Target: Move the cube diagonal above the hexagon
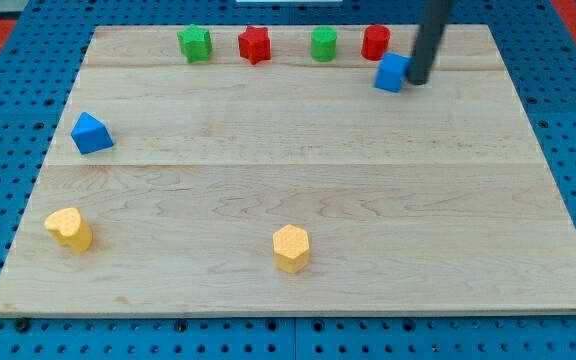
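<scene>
A blue cube lies near the view's top right of the wooden board. My tip touches or nearly touches the cube's right side. A yellow hexagon sits near the view's bottom, slightly left of centre, far below and left of the cube.
Along the view's top edge stand a green block, a red star-shaped block, a green cylinder-like block and a red block just above-left of the cube. A blue triangular block lies at the left. A yellow heart-like block lies at the bottom left.
</scene>
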Motion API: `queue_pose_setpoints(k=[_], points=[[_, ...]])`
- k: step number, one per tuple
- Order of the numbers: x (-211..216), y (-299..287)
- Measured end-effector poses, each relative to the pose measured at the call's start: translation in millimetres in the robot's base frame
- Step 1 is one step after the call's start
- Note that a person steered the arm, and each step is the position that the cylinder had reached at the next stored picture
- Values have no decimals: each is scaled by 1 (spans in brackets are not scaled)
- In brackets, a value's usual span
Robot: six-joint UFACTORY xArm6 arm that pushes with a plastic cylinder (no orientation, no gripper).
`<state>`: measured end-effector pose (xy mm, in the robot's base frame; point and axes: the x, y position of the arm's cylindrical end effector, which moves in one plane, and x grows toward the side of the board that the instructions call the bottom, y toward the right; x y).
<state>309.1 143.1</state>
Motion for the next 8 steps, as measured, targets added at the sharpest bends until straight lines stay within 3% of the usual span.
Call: queue_pose_setpoints(k=[1, 2, 3, 5, 6, 7, 8], points=[[-26, 35], [-48, 19], [-28, -46], [93, -91], [105, -96], [111, -33], [138, -70]])
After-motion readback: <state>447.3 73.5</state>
